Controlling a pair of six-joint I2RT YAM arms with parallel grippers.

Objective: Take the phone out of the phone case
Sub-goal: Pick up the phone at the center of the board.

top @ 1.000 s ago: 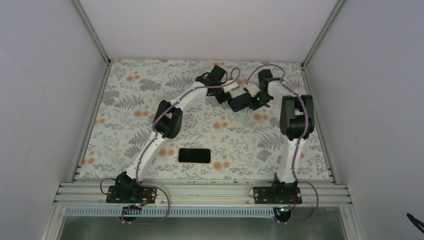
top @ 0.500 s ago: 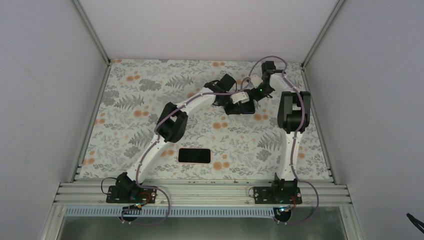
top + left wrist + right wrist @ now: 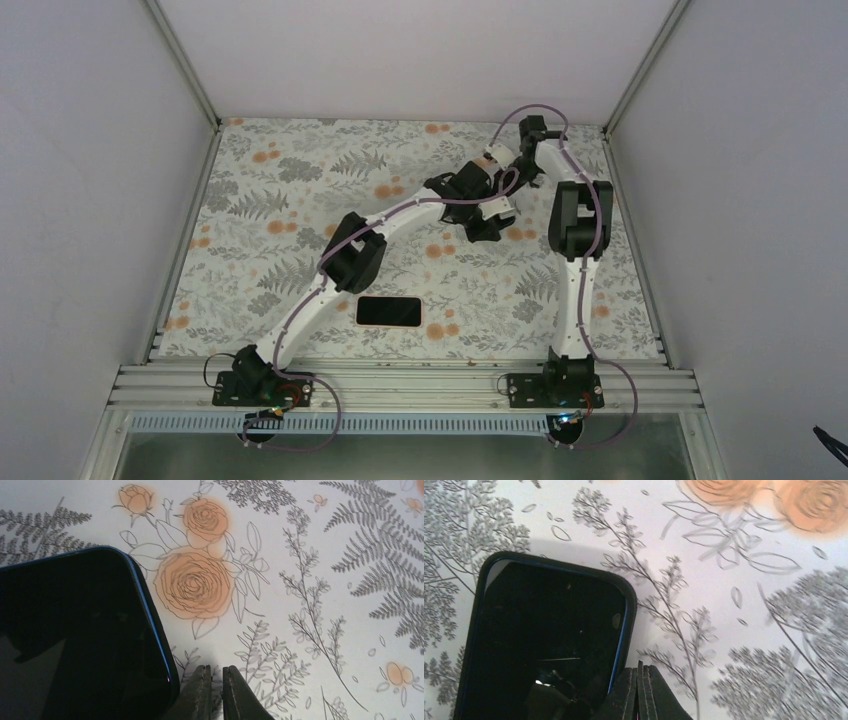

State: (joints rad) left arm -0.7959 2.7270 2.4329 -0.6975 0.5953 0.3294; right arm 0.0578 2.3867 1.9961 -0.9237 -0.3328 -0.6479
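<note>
**Top view.** A flat black glossy phone (image 3: pixel 385 311) lies screen-up at about 6 o'clock from the middle of the floral-printed table cover (image 3: pixel 260 200), close to the near rail. A sliver of the thin salmon-pink phone case (image 3: pixel 419 312) shows along its 3 o'clock edge, so I judge that the phone is still seated in it. The white-and-black left arm (image 3: pixel 320 290) and right arm (image 3: pixel 580 290) both reach out to about 1 o'clock, right at another phone, in a dark case. Their working ends crowd together there, too tangled to read.

**Left wrist view.** The left gripper (image 3: pixel 215 694) sits at 6 o'clock, its fingers drawn together with nothing between them. A glossy black slab with a blue-edged rim (image 3: pixel 75 640) fills the 8 o'clock corner, just beside the fingers. It is not gripped. An orange printed rose (image 3: pixel 192 582) lies at 12 o'clock.

**Right wrist view.** The right gripper (image 3: pixel 640 692) is at 6 o'clock, jaws pressed together and empty. The slab's rounded end lies at 9 o'clock, just beside the tips.

**Doing the step well.** Neither gripper is at the pink shell, but the removal looks already begun. Both are at the dark phone case. One gripper could pin the shell flat. The other could work its tip under the rim at a corner, where a thin shell likely yields most easily. It should peel the rim outward rather than lift, or phone and case may rise together.
</note>
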